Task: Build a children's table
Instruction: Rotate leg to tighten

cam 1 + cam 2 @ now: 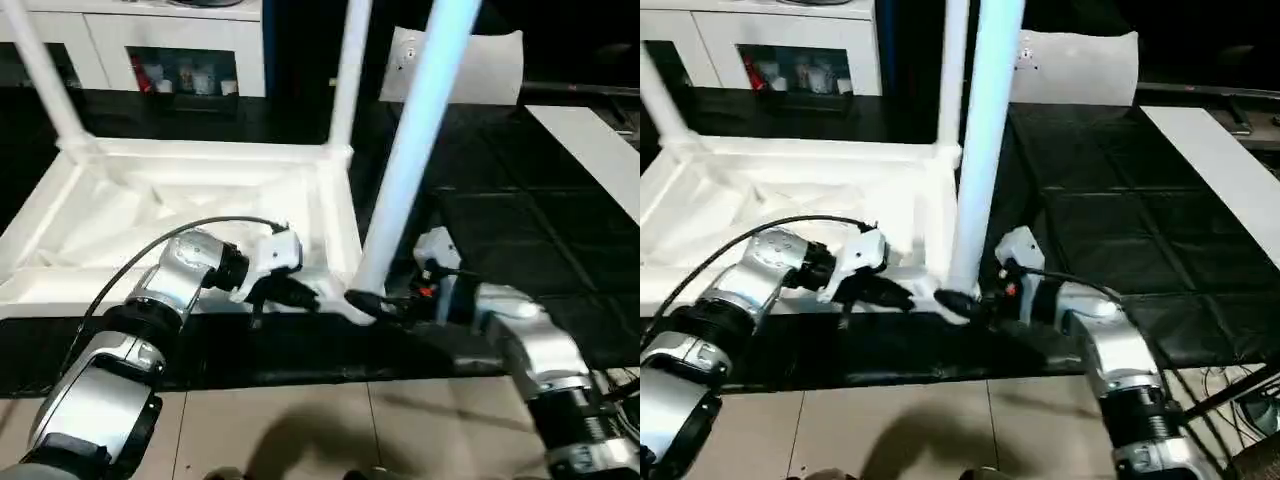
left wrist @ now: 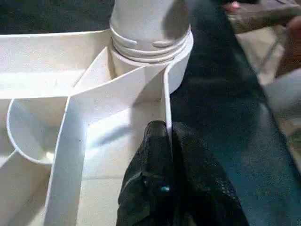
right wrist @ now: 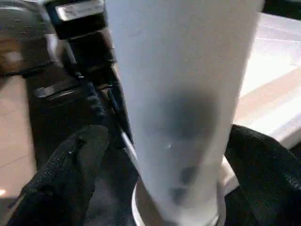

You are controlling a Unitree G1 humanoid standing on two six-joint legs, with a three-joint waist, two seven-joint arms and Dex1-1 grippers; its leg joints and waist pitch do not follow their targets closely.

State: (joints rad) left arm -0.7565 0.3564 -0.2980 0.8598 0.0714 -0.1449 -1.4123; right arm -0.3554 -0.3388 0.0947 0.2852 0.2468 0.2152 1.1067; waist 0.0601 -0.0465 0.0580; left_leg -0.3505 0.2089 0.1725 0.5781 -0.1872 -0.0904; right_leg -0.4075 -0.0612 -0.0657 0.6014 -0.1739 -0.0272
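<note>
Our left gripper [image 1: 300, 294], at centre-left, pinches the tabletop [image 1: 200, 200] rim shut; right of it, our right gripper [image 1: 958, 302] spreads wide around the near-corner leg [image 1: 410, 160]. If that leg isn't fully seated, it could topple once we withdraw.

We cannot follow the long white tube leg [image 1: 405, 160] standing just beside the right gripper [image 1: 372, 303] to its upper end; the picture's top edge cuts it off, as it does the two farther legs. The leg hides part of the socket rim between the right gripper's fingers. The left silver forearm [image 1: 150, 310] covers part of the white ribbed plastic tabletop [image 1: 190, 190]. Items behind the white cabinet's glass doors [image 1: 185, 70] are too small to identify.
</note>
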